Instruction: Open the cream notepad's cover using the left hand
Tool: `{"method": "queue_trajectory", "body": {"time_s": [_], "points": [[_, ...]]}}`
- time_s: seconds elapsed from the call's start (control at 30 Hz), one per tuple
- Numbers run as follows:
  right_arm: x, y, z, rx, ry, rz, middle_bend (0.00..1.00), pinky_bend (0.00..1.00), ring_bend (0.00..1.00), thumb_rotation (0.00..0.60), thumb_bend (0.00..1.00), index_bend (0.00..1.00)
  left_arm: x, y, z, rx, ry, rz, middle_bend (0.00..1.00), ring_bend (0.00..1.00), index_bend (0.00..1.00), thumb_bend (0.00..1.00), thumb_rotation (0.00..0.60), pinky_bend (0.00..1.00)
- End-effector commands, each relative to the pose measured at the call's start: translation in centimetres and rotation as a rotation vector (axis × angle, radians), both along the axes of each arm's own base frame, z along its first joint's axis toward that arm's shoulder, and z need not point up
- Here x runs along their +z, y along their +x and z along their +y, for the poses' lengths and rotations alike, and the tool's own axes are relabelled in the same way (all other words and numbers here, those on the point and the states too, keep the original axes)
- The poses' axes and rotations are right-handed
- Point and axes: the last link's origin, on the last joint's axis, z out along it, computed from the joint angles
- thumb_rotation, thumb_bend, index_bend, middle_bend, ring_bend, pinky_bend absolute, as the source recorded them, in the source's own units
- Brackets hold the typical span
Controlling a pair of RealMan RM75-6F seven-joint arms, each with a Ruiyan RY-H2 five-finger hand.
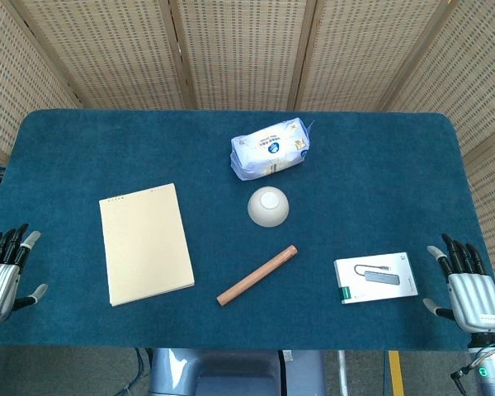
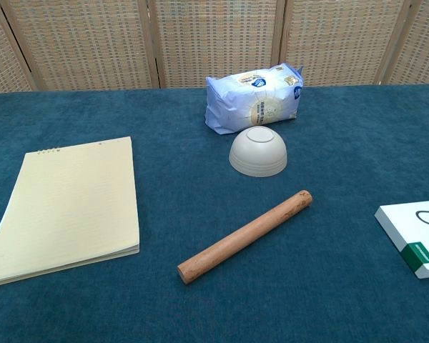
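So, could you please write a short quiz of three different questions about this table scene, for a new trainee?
1. True or false: the cream notepad lies closed and flat, and the left hand does not touch it.
2. Multiple choice: how does the white bowl stand? A) upright B) upside down C) on its side
3. Short answer: which object lies nearest the right hand?

Key
1. True. Both hands hover open above the near edge of the table.
2. B.
3. The white box with a green stripe; the wooden stick lies further toward the middle.
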Motion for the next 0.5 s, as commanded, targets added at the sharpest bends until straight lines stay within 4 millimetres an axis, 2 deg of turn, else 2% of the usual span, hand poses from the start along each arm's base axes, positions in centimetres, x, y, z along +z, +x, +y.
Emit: {"method": "queue_trajectory", "body": {"time_s": [0.03, 0.5], "points": [[0.00, 0.01, 0.02, 0.000, 0.000, -0.001, 0.00, 0.00, 0.00, 0.600, 0.10, 0.14, -0.03, 0.00, 0.00, 0.000, -0.002, 0.001, 0.00, 0.00, 0.00, 0.22, 0.600, 0.00], [-0.03, 0.00, 0.02, -0.004, 0.002, -0.004, 0.00, 0.00, 0.00, 0.600, 0.10, 0.14, -0.20, -0.05, 0.00, 0.009, -0.005, 0.000, 0.00, 0.00, 0.00, 0.22, 0.600, 0.00]]}}
